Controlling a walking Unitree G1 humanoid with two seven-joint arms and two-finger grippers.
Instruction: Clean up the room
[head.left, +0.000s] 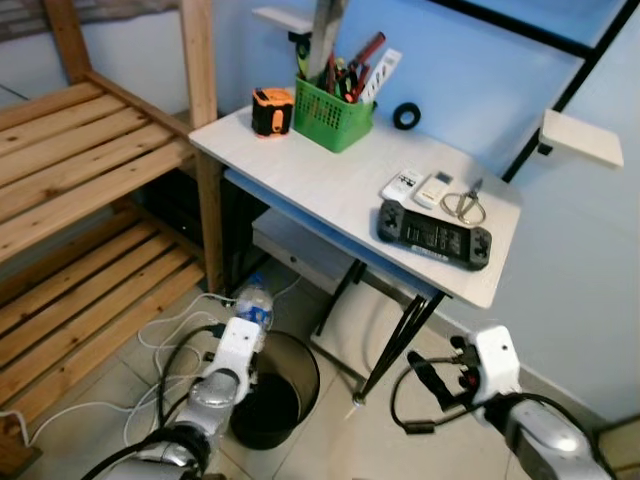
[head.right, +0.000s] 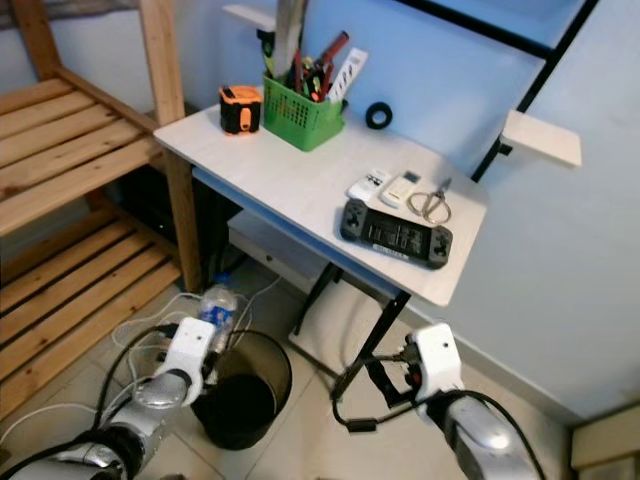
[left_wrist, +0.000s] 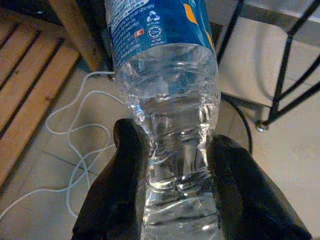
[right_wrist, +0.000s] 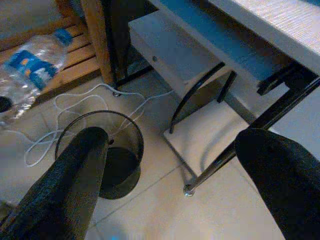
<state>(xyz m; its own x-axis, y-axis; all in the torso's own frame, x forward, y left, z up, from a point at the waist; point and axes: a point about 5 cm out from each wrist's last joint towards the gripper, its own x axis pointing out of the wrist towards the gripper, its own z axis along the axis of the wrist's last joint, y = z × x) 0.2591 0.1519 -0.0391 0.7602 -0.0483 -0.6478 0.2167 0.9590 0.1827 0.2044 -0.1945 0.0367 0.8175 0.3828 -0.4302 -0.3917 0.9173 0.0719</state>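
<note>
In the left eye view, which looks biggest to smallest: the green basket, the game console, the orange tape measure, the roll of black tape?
1. Game console
2. Green basket, close behind it
3. Tape measure
4. Black tape

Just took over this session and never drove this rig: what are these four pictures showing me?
Two come from the robot's head, looking down; two from its wrists. The left hand is shut on a clear bottle, held above the rim of a black bin on the floor. The right hand is open and empty, near the table leg. On the table: a tape measure, a green basket of tools, a tape roll, two remotes, scissors, a game console.
</note>
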